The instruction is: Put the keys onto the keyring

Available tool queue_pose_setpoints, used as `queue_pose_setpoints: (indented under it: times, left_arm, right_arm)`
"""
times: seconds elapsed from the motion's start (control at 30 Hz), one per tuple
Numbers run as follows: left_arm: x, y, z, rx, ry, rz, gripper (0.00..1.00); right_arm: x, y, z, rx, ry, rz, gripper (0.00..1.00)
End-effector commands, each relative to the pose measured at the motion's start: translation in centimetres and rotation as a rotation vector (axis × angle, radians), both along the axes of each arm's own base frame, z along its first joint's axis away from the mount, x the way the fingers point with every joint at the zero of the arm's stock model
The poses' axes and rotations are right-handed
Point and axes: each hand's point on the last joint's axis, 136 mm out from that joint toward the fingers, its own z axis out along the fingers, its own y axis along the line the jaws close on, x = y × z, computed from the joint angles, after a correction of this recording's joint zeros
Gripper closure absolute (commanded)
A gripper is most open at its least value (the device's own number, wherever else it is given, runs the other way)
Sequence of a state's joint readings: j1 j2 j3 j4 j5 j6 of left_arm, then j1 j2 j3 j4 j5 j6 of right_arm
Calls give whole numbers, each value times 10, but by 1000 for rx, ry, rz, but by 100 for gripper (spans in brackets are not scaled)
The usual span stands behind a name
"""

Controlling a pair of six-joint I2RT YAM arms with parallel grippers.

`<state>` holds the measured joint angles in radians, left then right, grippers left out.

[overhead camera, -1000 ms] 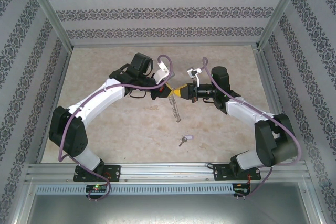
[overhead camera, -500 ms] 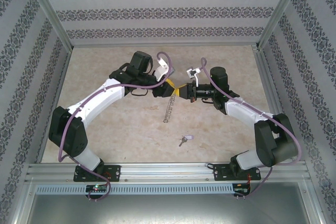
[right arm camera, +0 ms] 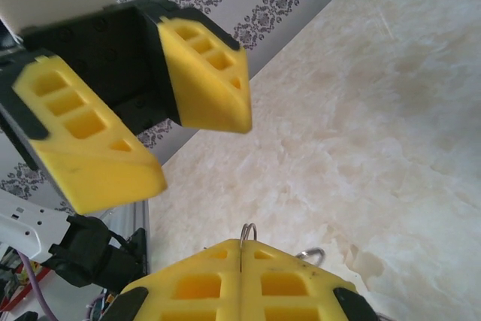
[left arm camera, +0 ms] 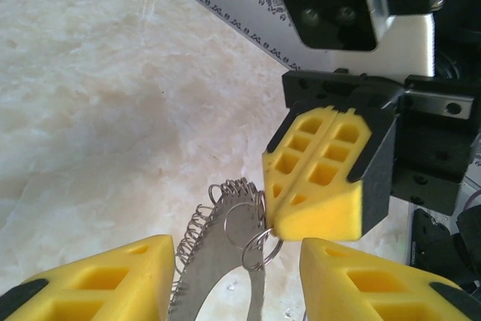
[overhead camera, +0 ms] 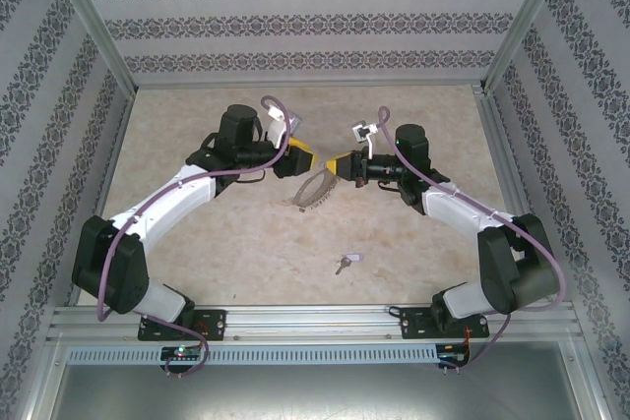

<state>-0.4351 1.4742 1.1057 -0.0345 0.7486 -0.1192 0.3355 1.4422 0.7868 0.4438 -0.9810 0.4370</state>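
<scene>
Both arms are up over the middle of the worktop (overhead camera: 256,253), tips facing each other with a small gap between them.

My right jaws are fully closed and pinching the keyring (overhead camera: 313,191) at its upper edge. In the left wrist view, the right pads (left arm camera: 323,174) sit flat together along their seam. Their tip bites on a couple of the small silvery loops (left arm camera: 252,234) fringing the grey band (left arm camera: 214,268). In the right wrist view, a bit of wire from the keyring (right arm camera: 248,229) pokes out right at the seam of the same pads (right arm camera: 203,287).

My left jaws are open with a wide gap and hold nothing. In the left wrist view, the left pads (left arm camera: 98,280) frame the keyring on either side. The row of loops runs close to the left-hand pad, and I can't tell if it touches. The top view puts these jaws just beside the ring, not on it. The right wrist view agrees: the left pads (right arm camera: 207,73) are spread apart with an open gap.

The keyring hangs from the right tip, tilted, with its free end dropping toward the near-left. I can't tell whether the low end reaches the worktop.

The key (overhead camera: 341,265) lies flat on the worktop, its pale tag (overhead camera: 353,258) touching it on the right. It's near the front rail (overhead camera: 315,320), between my two bases and closer to the right one. It's well apart from the ring and from both jaws, and it's not on the ring yet.
</scene>
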Motion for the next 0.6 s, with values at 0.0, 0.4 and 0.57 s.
queue_pose_setpoints:
  times: [0.0, 0.4, 0.57]
  left_arm:
    - [7, 3, 13, -60, -33, 16, 53]
    - [-5, -10, -7, -103, 52, -147, 54]
    - [-8, -13, -18, -113, 87, -177, 56]
  right_arm:
    - [6, -2, 33, 41, -104, -9, 100]
    - [9, 0, 26, 40, -86, -4, 100]
    - [10, 1, 22, 38, -76, -1, 100]
